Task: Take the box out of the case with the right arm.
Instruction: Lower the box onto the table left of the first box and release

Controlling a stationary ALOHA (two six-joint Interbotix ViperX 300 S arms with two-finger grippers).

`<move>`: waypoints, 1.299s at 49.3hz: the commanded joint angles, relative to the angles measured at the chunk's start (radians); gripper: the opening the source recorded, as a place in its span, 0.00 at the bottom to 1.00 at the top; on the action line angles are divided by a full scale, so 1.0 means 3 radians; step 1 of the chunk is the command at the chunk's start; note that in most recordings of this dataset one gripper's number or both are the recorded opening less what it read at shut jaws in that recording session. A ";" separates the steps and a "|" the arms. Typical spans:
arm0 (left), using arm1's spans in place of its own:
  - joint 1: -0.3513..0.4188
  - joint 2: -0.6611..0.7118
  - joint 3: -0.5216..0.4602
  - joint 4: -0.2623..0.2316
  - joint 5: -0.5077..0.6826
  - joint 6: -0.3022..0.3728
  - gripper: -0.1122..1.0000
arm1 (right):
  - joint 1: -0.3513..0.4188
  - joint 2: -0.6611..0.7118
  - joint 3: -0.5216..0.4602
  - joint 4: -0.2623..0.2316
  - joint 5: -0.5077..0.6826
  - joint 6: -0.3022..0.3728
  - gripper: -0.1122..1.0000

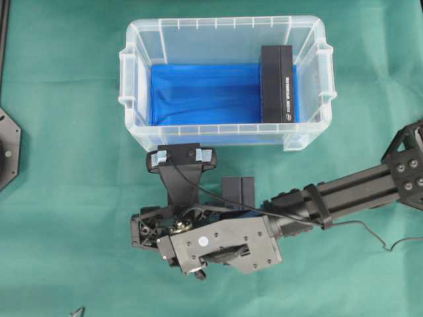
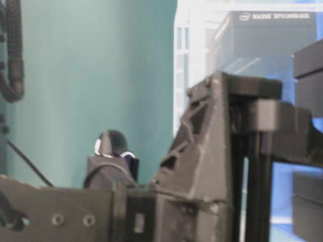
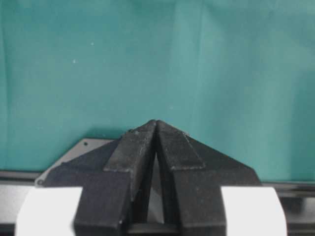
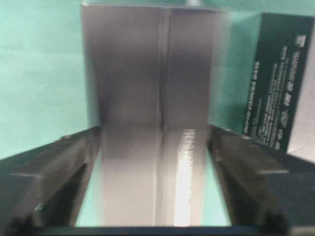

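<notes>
Green cloth covers the tabletop [image 1: 66, 198]. On it, just near of the case [image 1: 225, 23], stands a black box [image 4: 128, 73], already outside. The right tool [image 4: 155, 130] straddles it with its fingers [image 4: 74, 162] apart. Thin slivers of green show between each finger and the box's sides, so it looks released rather than clamped. A second black box [image 1: 277, 82] stands on edge inside the case at its right end, on the blue lining [image 1: 198, 92]. In the right wrist view another black box face with white print [image 4: 280, 78] sits just right of the tool; I cannot tell where it stands.

The main risk is in the retreat. The box is tall and narrow, and a finger dragging along its smooth cardboard side could tip it. It could also be pushed into the case's near wall.

The boxes are matte, sharp-edged cardboard. The case is clear, ribbed plastic with rim handles.

The left tool [image 3: 156, 123] hangs over bare cloth, its pointed fingers pressed together.
</notes>
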State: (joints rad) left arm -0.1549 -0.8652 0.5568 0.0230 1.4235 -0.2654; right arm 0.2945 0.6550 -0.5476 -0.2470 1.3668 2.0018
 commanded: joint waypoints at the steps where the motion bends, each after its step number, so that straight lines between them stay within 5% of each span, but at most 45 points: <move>1: -0.0010 0.0020 -0.0036 0.0005 -0.0010 0.0005 0.10 | 0.0010 -0.0189 -0.0020 -0.0020 -0.0015 0.0000 0.95; 26: -0.0010 0.0020 -0.0036 0.0010 -0.0010 0.0000 0.10 | -0.0005 -0.0389 -0.0020 -0.0051 0.0179 -0.0041 0.91; 46: -0.0010 0.0026 -0.0036 0.0005 -0.0010 -0.0005 0.10 | 0.0020 -0.0741 -0.0220 -0.0430 0.0578 -0.0077 0.89; 64: -0.0010 0.0026 -0.0036 0.0005 -0.0010 -0.0026 0.10 | 0.0020 -0.0859 -0.0107 -0.0343 0.0665 -0.0435 0.84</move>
State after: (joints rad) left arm -0.1549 -0.8636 0.5568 0.0230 1.4235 -0.2715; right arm 0.2961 0.4709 -0.5860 -0.3620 1.5524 1.8791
